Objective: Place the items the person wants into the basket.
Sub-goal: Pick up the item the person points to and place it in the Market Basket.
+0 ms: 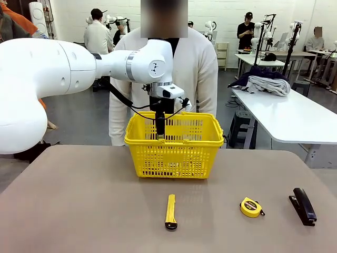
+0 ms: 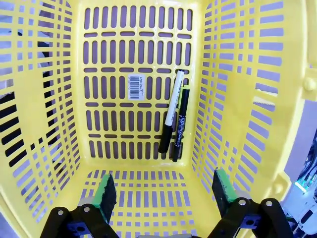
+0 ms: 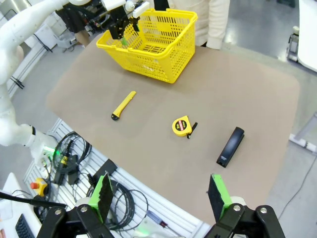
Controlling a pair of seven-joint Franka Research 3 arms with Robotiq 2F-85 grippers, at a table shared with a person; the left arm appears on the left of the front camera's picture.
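Note:
The yellow basket [image 1: 174, 158] stands at the table's far side in front of the person [image 1: 197, 68] in a white cardigan. My left gripper [image 1: 160, 130] hangs inside it, open and holding nothing. In the left wrist view my left gripper [image 2: 163, 191] looks down at the basket floor [image 2: 78, 99], where a black marker with a white band [image 2: 173, 106] and a black marker with a yellow-green end lie side by side. The yellow utility knife [image 1: 170, 212] lies on the table in front of the basket. My right gripper [image 3: 160, 196] is open, high above the table's near edge.
A round yellow tape measure [image 1: 251, 206] and a black stapler [image 1: 303, 205] lie at the front right of the table. A barcode sticker [image 2: 136, 87] is on the basket floor. Cables lie coiled on the metal frame beside the table's near edge in the right wrist view.

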